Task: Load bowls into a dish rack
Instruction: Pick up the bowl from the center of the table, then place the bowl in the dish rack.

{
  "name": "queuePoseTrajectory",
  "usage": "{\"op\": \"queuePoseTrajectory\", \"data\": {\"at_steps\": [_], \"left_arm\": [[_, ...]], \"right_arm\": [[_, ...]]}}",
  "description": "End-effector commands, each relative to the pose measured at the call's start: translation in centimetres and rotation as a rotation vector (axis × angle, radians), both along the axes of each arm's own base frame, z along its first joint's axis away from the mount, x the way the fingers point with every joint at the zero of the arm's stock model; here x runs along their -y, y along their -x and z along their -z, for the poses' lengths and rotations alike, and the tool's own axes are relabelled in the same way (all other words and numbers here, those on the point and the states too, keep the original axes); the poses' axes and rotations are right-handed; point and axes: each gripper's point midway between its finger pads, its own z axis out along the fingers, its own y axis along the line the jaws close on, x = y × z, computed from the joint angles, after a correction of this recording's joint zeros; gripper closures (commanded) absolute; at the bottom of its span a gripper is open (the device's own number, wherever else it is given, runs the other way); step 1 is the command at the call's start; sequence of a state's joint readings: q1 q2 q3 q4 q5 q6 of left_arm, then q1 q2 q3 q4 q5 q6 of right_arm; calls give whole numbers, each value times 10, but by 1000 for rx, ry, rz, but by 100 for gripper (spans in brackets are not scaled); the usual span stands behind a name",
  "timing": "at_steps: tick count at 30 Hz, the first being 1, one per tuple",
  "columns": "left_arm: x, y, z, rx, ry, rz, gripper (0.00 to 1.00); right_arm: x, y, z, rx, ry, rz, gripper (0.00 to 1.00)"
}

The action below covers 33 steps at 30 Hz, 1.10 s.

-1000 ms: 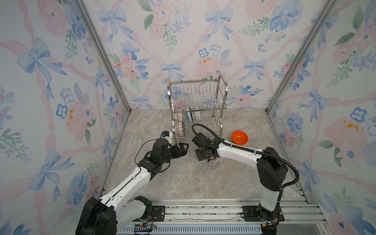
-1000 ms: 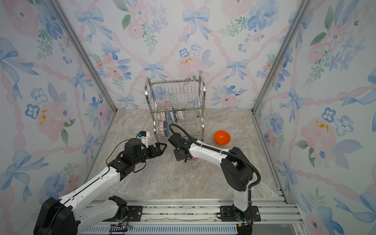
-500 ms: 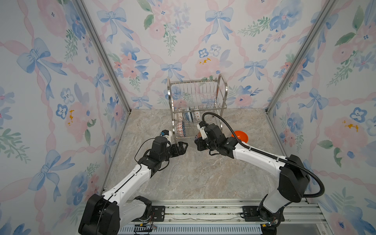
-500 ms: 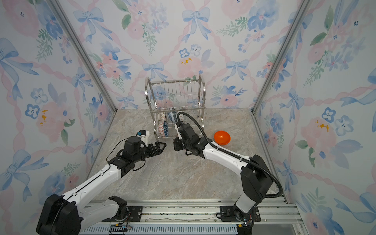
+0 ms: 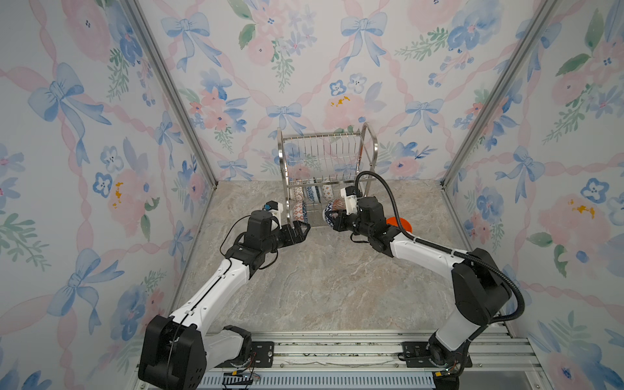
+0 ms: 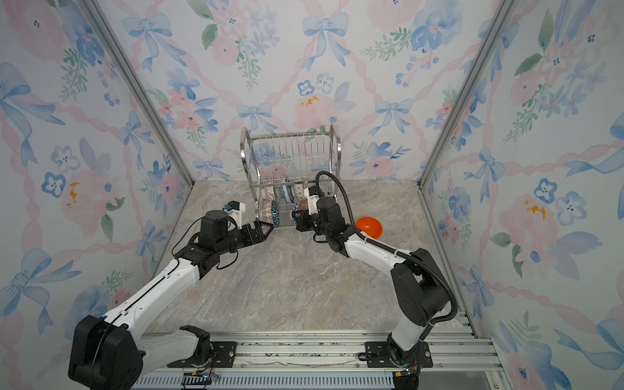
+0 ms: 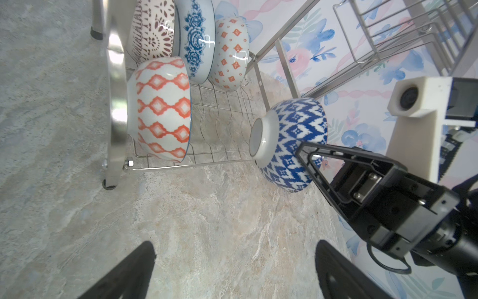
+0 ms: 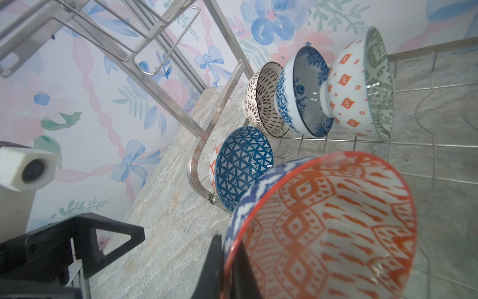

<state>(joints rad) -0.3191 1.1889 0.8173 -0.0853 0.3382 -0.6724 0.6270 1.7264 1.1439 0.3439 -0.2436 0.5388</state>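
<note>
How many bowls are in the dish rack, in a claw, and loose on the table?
Racked bowls in the dish rack: 4
Blue patterned bowl held in the right claw: 1
Orange bowl loose on the table: 1
Total: 6

Left gripper (image 5: 300, 233) points to 3 o'clock, jaws spread; right gripper (image 5: 335, 222) points to 9 o'clock, clamped on bowl (image 5: 332, 207).

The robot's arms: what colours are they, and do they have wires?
Both arms have white links, the left arm and the right arm, with chunky black joints. The left gripper and right gripper are black with triangle-shaped fingers. A ribbed black hose loops along the right arm; a thin black cable loops by the left wrist. Each wrist carries a white camera box.
</note>
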Motion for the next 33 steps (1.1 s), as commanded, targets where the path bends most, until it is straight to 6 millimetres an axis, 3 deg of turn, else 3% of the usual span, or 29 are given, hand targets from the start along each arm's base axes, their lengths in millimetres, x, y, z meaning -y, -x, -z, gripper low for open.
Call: {"op": "queuePoseTrajectory", "data": {"at_steps": [1,13,23,33], "left_arm": [[-2,2,6,-20,-9,14,3],[-10,0,16,-48,-12,-16,3],[-12,0,21,-57,-7,-20,3],[-12,-1,24,-65,-10,-25,2]], "right_arm": [[-12,-12,-29,83,-128,-38,100],[-16,-38,-17,60,-312,-71,100],[-28,-55,-9,59,-355,-96,100],[-39,-61,-1,43,-406,-140,100]]}}
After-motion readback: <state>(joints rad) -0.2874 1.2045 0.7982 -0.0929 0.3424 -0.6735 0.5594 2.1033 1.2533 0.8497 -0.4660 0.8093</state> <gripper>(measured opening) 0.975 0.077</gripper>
